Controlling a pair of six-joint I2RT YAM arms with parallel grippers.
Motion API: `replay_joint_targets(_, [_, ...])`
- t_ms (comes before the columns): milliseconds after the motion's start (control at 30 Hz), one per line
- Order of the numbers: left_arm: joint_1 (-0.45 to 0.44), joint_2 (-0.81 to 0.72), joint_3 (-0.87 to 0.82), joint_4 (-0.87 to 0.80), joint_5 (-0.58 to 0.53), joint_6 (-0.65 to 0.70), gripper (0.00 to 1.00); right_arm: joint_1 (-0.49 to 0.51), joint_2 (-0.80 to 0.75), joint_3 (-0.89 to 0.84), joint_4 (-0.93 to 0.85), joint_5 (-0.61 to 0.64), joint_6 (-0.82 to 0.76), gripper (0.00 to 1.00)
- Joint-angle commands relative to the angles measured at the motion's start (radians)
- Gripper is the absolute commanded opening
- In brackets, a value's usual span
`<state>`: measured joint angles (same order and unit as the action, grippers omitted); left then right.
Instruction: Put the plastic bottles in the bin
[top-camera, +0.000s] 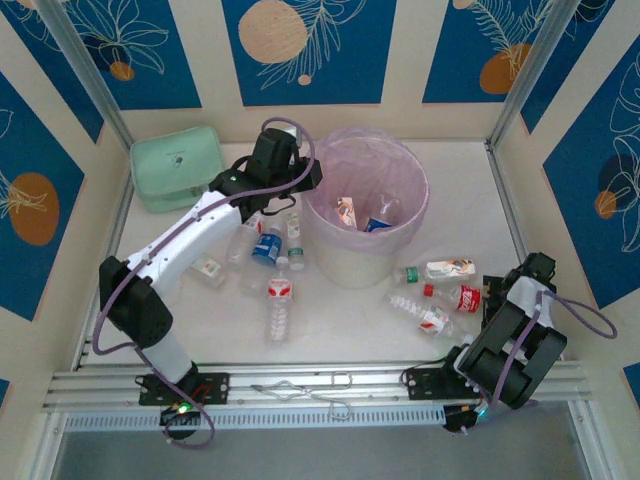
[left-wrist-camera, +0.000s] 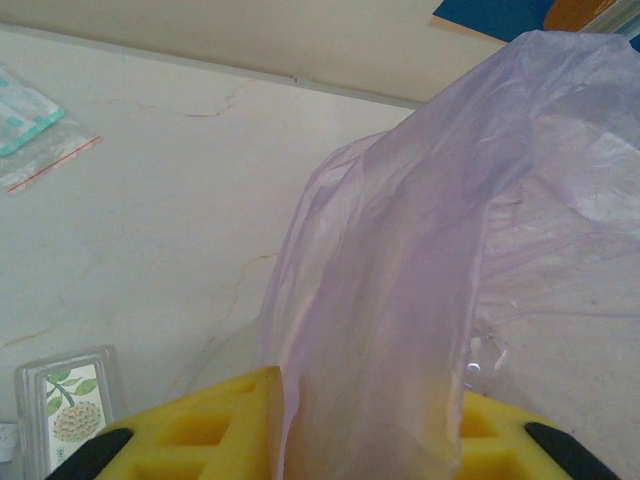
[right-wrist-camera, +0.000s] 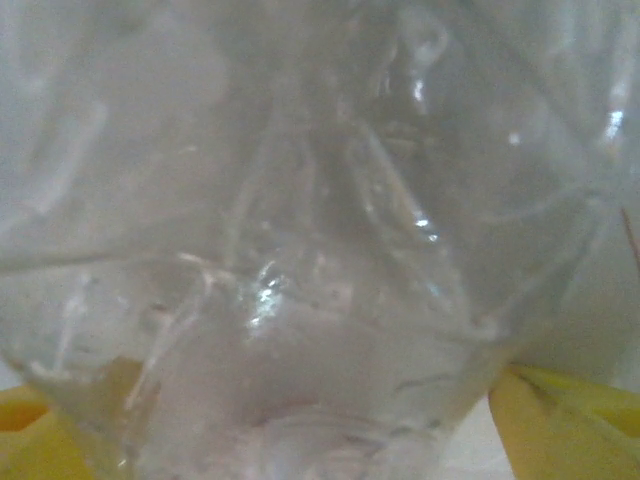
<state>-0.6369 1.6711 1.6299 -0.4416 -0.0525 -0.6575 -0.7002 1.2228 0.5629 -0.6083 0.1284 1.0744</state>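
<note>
Pink liner of the bin is pinched in the closed left jaws at the rim's left side. The right jaws straddle a clear bottle from the cluster lying left-to-right on the worktop just right of the bin; whether they grip it is unclear. The bin's open mouth lies left and slightly far of that bottle, right arm nearest.
</note>
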Motion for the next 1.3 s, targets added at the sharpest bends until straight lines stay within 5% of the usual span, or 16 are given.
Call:
replay_joint_targets(0, [0.016,-0.008,-0.003,-0.06,-0.014,0.002,0.3,0.009,0.029,-0.003,0.023,0.005,0.002,0.83])
replay_joint_targets(633, [0.016,0.013,0.029,-0.078,-0.012,0.003,0.3,-0.038,-0.146,0.154,-0.15,-0.026,-0.052,0.36])
replay_joint_targets(867, [0.016,0.001,0.023,-0.083,-0.029,0.001,0.3,-0.025,-0.206,0.267,-0.211,-0.181,-0.052,0.23])
replay_joint_targets(1067, [0.016,-0.002,0.019,-0.078,-0.039,0.002,0.3,0.101,-0.262,0.365,-0.161,-0.176,-0.065,0.01])
replay_joint_targets(1267, [0.016,-0.002,0.015,-0.073,-0.03,0.005,0.3,0.36,-0.165,0.673,-0.135,0.096,-0.471,0.0])
